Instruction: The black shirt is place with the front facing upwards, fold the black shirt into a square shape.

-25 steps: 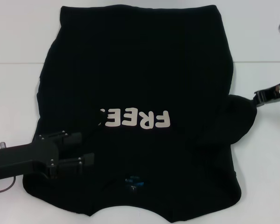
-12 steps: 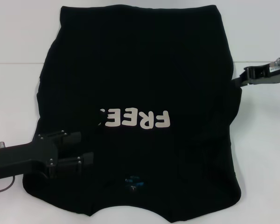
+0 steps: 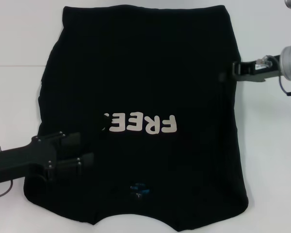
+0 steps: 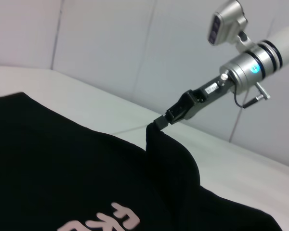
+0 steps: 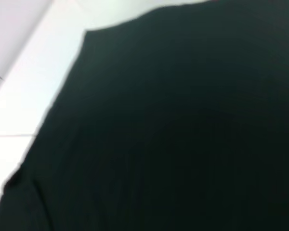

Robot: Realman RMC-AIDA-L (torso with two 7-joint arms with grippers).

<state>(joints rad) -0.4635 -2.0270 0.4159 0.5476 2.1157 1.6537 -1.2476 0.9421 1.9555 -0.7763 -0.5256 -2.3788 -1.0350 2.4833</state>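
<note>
Large soft black shirt (image 3: 145, 97) on white tabletop (image 3: 19, 39), cream letters "FREE" (image 3: 141, 124), blue neck label (image 3: 138, 188), right gripper (image 3: 228, 74) clamping lifted sleeve fabric, left gripper (image 3: 82, 151) parted, empty, over the shirt.

I see a big white table (image 3: 19, 29). A thin line runs across its top. Behind the table I see a plain white wall (image 4: 111, 43) made of flat panels with thin lines between them. The light is soft and even everywhere.
</note>
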